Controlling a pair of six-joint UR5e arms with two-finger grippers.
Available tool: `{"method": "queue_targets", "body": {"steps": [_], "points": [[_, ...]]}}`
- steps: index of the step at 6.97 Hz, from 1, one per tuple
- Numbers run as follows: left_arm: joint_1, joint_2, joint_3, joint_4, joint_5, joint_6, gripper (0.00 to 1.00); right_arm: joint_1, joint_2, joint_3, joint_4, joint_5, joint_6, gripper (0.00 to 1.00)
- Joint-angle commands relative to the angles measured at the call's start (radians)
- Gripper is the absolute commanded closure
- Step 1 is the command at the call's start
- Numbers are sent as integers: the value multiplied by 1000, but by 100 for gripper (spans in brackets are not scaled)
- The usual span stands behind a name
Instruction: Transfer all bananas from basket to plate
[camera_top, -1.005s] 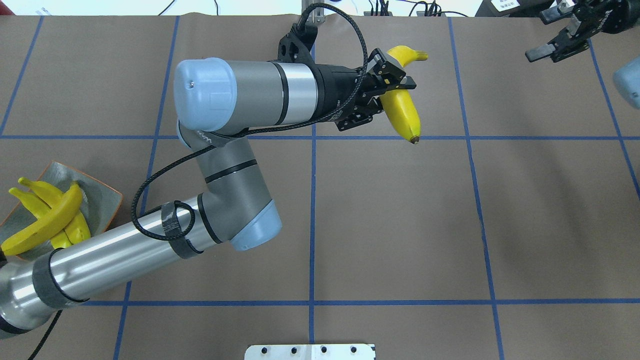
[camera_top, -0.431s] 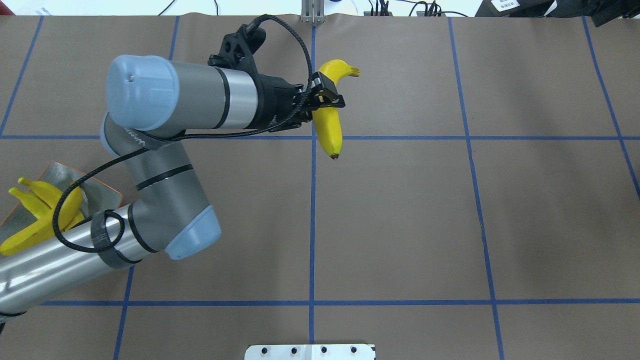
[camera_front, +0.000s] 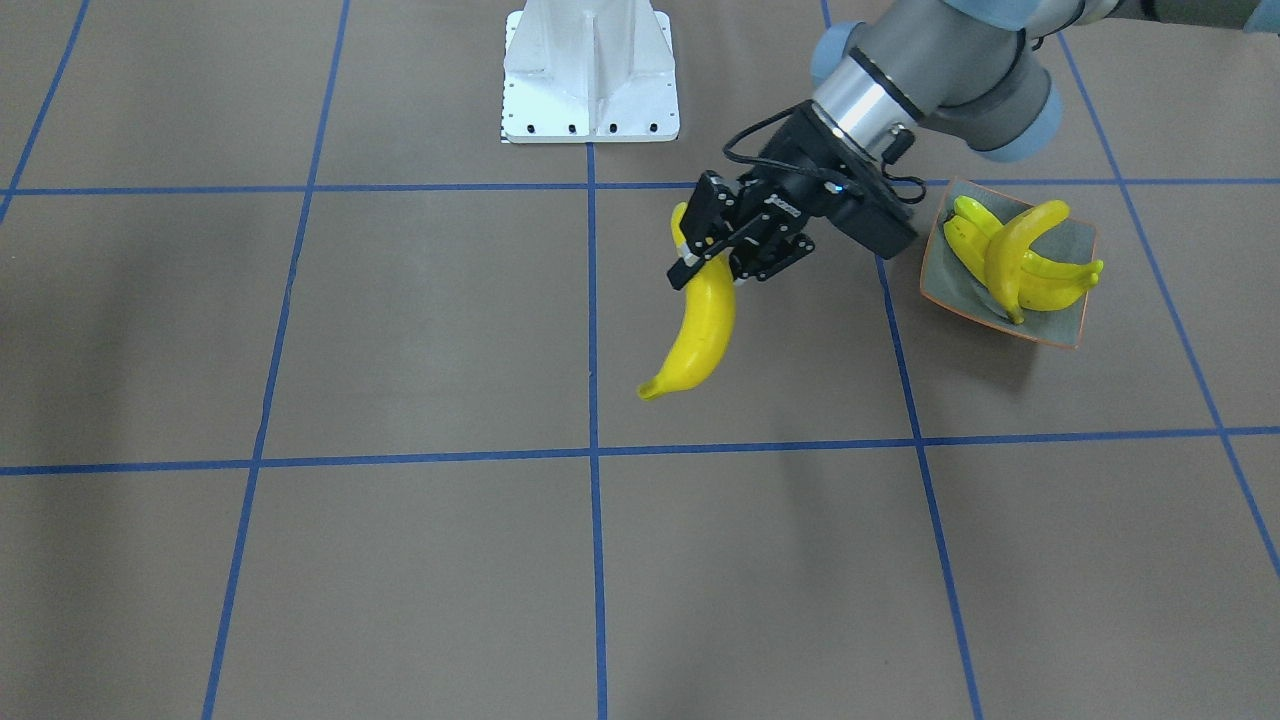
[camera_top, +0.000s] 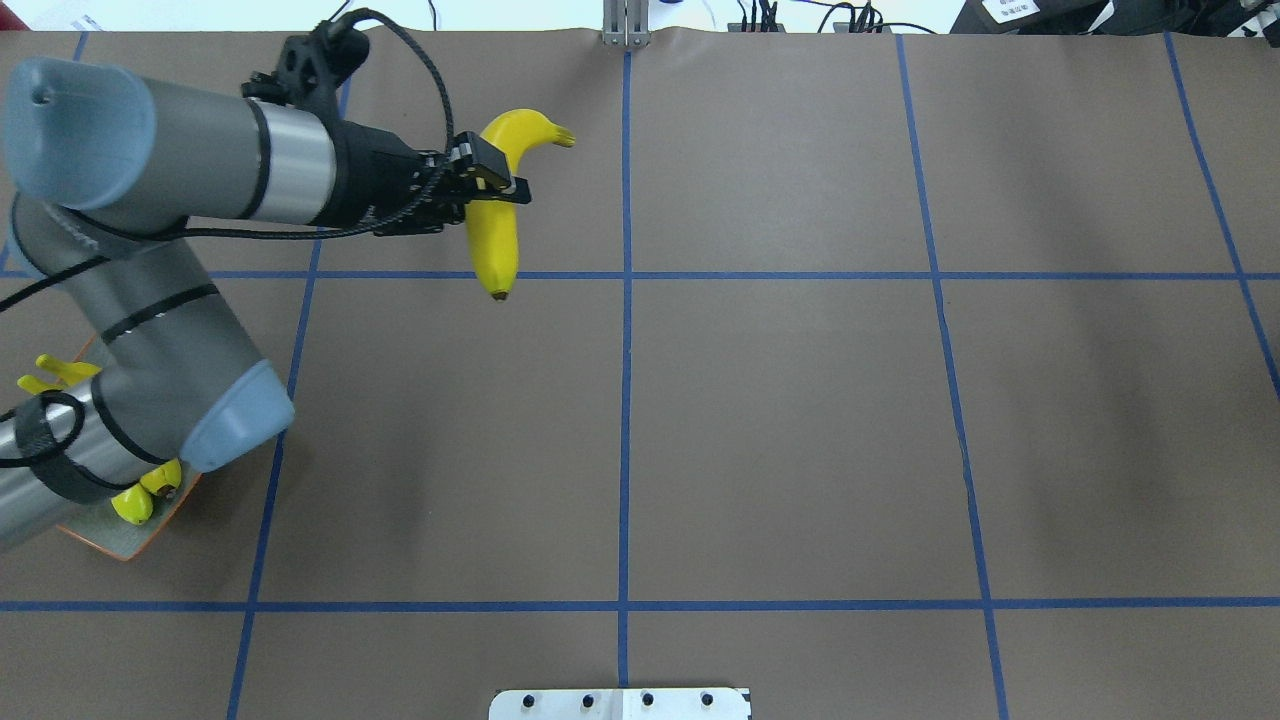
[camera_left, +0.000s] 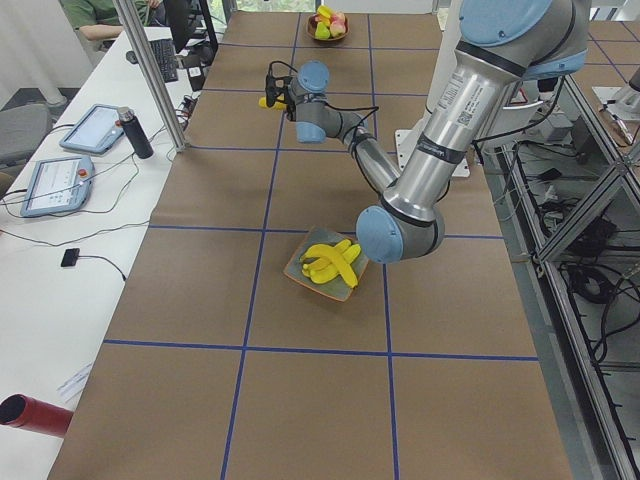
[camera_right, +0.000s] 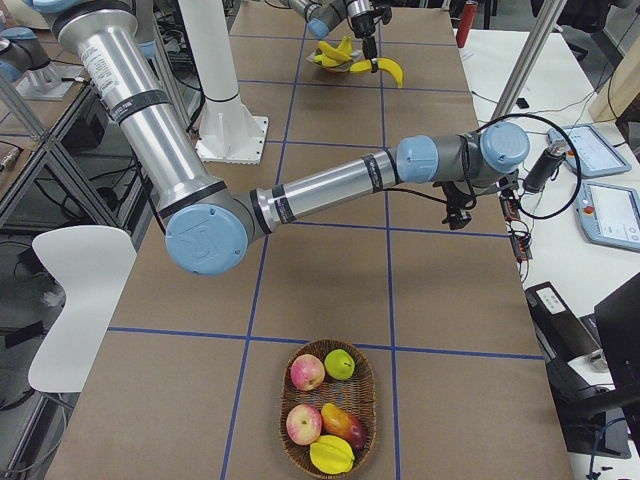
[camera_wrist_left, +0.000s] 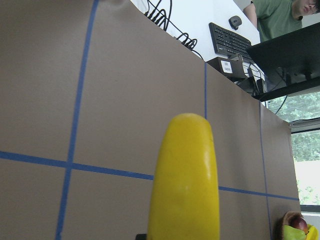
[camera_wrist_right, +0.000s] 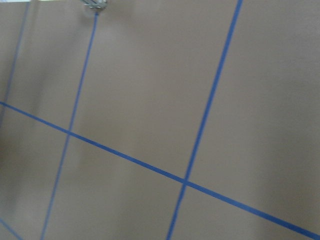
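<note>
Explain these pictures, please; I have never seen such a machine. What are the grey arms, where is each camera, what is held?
These are two grey robot arms at a brown table marked with blue tape lines. One camera looks down from behind the robot, one faces it, two stand at the table's ends, and one sits on each wrist. The left tool is shut on a bright yellow plastic-looking banana, held above the table. More yellow bananas lie on a square grey-blue plate with an orange-brown rim. At the table's other end a round wicker basket holds other fruit. Whether the right tool is open, I cannot tell.
</note>
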Motion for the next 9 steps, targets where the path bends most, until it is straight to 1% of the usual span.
{"method": "queue_targets", "body": {"steps": [1,2,3,4,6,7,9], "points": [[-129,180,-52,0,-115,174,100,2,-38,21,76,-216,219,1],[-166,272,-90,0,-125,250,100,2,-66,41,78,-263,225,1],[-186,351,-107,0,-123,353,100,2,-79,56,76,-310,226,1],[-206,420,-109,-2,-122,510,100,2,-95,64,76,-306,229,1],[-228,517,-126,-2,-120,739,100,2,-115,98,76,-285,278,1],[-228,569,-147,-2,-117,812,100,-3,-118,99,76,-280,301,1],[-231,653,-155,-5,-94,955,100,-3,-132,101,76,-271,303,1]]}}
